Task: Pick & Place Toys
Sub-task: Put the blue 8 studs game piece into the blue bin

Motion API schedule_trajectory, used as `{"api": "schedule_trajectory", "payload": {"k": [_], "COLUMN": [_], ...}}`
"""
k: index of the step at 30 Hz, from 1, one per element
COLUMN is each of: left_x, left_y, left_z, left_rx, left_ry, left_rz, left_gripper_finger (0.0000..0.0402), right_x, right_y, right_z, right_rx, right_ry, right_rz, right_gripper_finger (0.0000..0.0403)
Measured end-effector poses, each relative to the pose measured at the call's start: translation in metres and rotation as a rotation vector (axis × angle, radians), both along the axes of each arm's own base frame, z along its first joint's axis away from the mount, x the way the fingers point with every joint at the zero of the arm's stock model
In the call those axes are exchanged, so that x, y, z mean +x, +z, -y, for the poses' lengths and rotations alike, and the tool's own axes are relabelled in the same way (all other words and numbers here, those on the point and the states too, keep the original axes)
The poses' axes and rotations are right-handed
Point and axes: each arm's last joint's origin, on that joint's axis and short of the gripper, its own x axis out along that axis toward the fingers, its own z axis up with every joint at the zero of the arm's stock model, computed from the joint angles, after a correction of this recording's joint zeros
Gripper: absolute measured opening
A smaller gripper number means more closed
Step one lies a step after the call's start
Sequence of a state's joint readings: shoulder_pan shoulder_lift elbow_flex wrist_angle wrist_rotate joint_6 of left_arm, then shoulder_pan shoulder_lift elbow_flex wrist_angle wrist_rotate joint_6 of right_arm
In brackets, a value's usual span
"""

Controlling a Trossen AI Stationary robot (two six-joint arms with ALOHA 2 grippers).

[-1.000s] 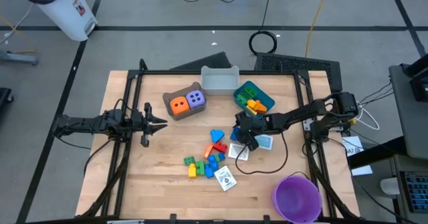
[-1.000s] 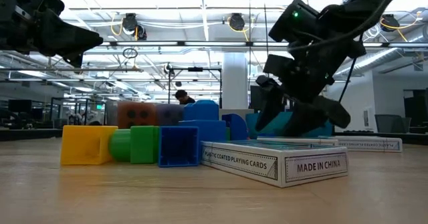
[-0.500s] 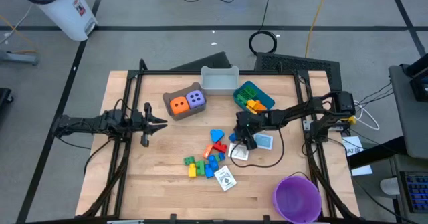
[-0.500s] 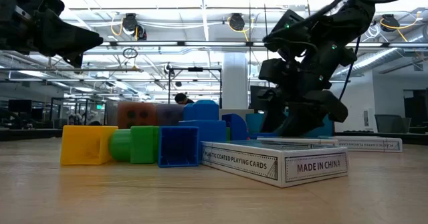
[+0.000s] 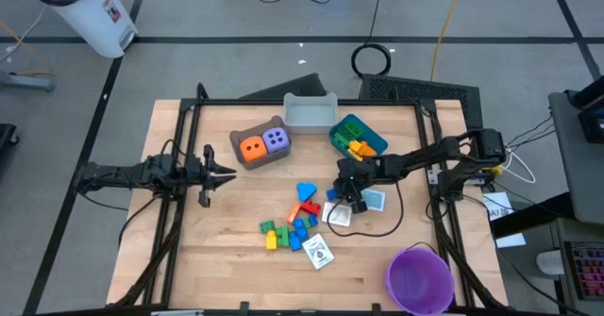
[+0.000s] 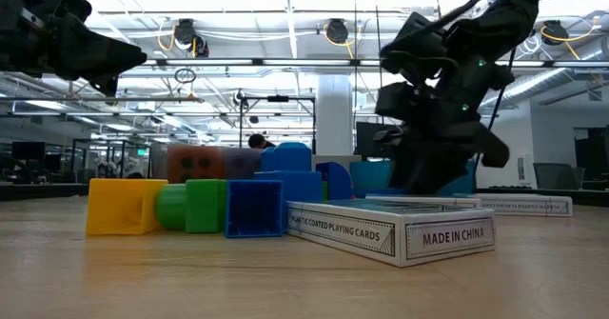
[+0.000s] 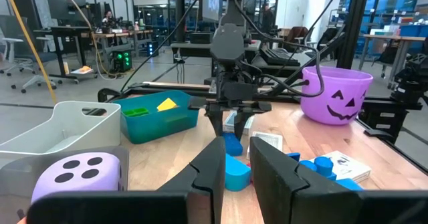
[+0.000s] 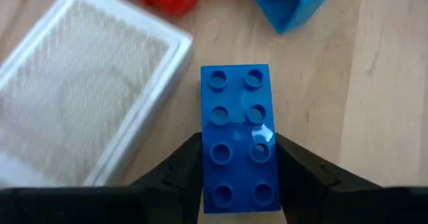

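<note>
Item: blue brick (image 8: 237,134), flat on the tabletop (image 5: 226,250) beside a white card box (image 8: 87,83), grasped between the right tool's (image 8: 235,184) fingers. Left tool (image 5: 229,174) part open, idle at tabletop's left. Risk: shallow end grip; brick may pivot or slip on lifting.

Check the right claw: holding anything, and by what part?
Right claw is closed on a blue brick, one finger on each long side at the near end, the brick on the table. Left claw holds nothing.
</note>
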State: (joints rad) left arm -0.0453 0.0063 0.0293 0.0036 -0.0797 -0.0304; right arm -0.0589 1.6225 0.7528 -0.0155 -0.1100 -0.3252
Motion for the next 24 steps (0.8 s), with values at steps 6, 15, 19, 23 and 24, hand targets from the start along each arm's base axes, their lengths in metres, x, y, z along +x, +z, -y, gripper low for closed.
{"api": "schedule_trajectory", "payload": {"k": [6,15,19,23,24], "left_x": [0.000,0.000,0.000,0.000,0.000], "left_y": [0.000,0.000,0.000,0.000,0.000], "left_z": [0.000,0.000,0.000,0.000,0.000], "left_rx": [0.000,0.000,0.000,0.000,0.000], "left_ry": [0.000,0.000,0.000,0.000,0.000], "left_rz": [0.000,0.000,0.000,0.000,0.000], "left_gripper_finger": [0.0076,0.0076,0.0076,0.0076,0.0076], "right_x": [-0.011,-0.043,-0.060,-0.069,-0.069], "right_y": [0.037,0.095,0.108,0.105,0.104], "right_z": [0.003,0.025,0.041,0.050,0.050], "right_rx": [-0.079,-0.199,-0.172,-0.140,-0.130], "right_ry": [-0.089,-0.420,-0.550,-0.608,-0.603], "right_rz": [0.093,0.274,0.306,0.319,0.324], "right_gripper_finger": [0.0164,0.0118,0.0071,0.0040,0.0038]}}
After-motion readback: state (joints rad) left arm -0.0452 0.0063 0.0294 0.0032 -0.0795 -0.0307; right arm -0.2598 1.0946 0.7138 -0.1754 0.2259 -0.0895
